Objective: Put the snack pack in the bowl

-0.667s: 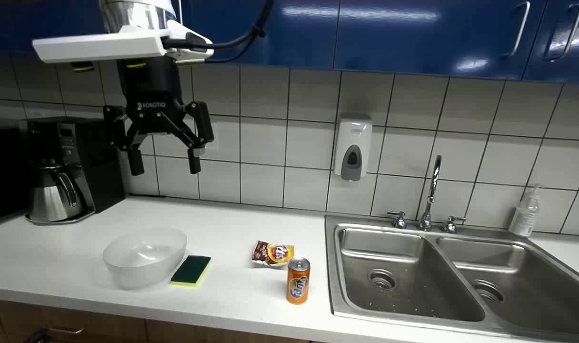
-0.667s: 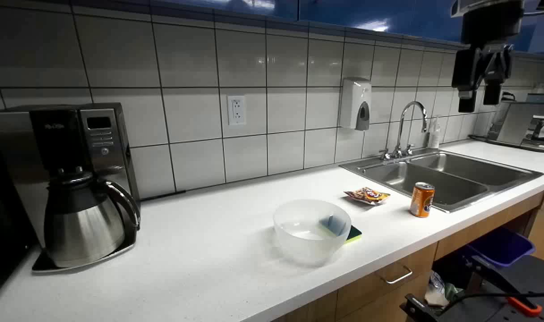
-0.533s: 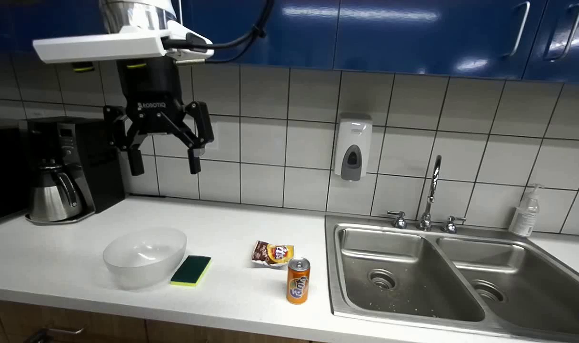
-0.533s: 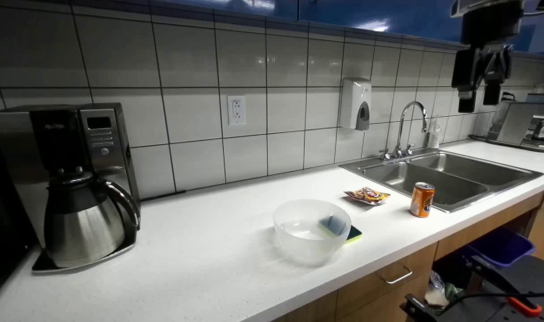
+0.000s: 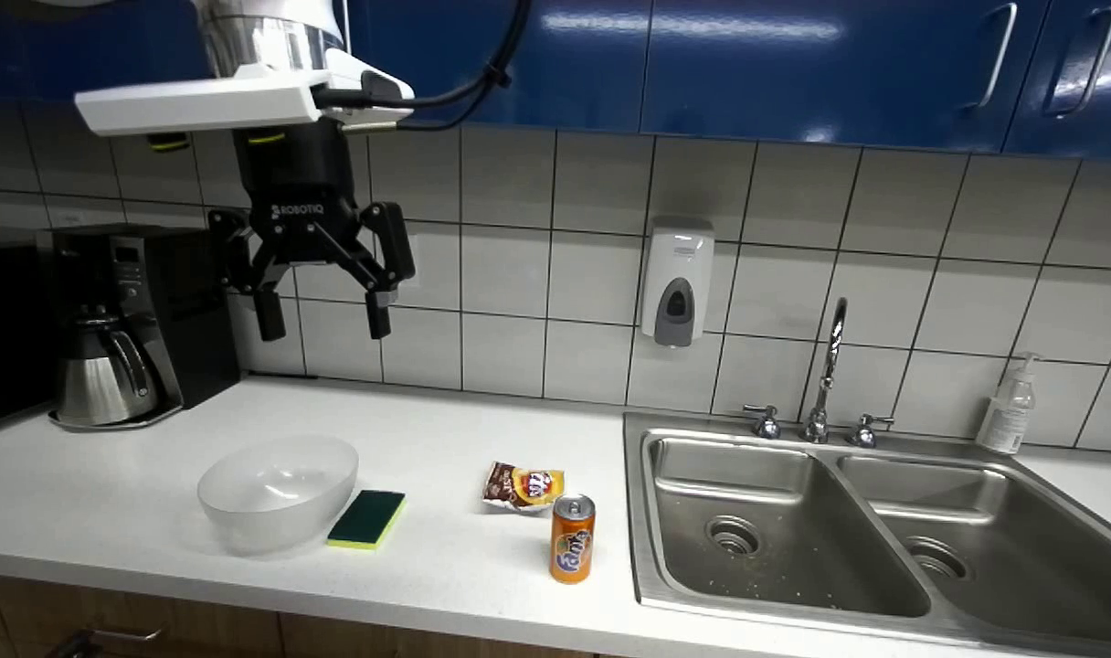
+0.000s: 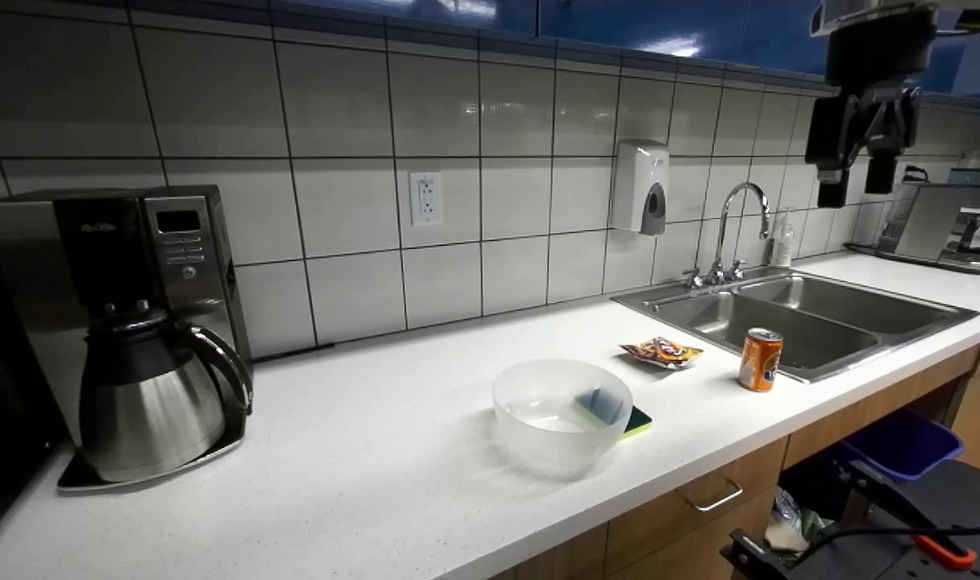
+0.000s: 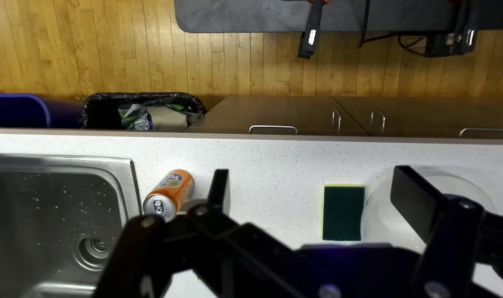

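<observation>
Dark brown, crinkly snack pack [image 5: 524, 487] with yellow-orange print: lies ungrasped on the white worktop [image 5: 446, 567], between sponge and sink; I cannot find it in the wrist view.
Upright orange metal can [image 6: 761, 359]: near the pack, apart from it.
Flat dark green sponge [image 5: 367, 518] with yellow edge: just beside the bowl.
Double steel sink [image 5: 638, 512]: beyond the pack.
Wide, round, translucent whitish plastic bowl [image 5: 268, 530]: the destination; the pack is not yet inside.
Black two-fingered pincer [image 5: 324, 327]: spread wide, pointing down, holding nothing, high above the worktop.
Step at the pack: I judge it the approach, before any grasp.
Move for the pincer: I should centre it over the pack, descend, and close low, avoiding the can.
</observation>
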Robot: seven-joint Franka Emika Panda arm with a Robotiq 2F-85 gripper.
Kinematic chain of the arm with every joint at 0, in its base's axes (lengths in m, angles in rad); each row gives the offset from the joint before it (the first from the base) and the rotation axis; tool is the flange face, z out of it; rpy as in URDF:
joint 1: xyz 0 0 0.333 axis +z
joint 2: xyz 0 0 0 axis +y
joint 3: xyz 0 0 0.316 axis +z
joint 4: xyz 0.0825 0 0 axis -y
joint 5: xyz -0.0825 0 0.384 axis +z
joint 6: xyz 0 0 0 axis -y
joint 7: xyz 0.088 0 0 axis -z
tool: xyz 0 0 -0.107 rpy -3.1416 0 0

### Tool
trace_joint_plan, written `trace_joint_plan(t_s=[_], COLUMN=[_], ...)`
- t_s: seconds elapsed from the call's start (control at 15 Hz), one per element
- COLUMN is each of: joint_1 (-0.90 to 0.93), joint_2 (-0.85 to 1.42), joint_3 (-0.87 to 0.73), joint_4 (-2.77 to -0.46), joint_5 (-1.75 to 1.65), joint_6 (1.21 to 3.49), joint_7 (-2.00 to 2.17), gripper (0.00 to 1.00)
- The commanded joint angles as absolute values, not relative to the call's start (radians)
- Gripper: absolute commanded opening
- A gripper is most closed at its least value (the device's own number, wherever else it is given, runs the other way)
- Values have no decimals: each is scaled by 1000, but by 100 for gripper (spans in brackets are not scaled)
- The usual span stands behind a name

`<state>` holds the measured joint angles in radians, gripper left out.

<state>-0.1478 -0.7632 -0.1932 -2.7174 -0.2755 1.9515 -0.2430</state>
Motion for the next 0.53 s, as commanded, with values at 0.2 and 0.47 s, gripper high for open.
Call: trace_joint_plan(t_s=[0.2, 0.47], joint_1=[-222, -271], joint_2=[-709, -608], joint_3=[-184, -168], joint_4=[-2774, -2775], joint_5=[-314, -337], joint_6=[2141, 2261], joint_7=[-118, -33], gripper=[100, 100])
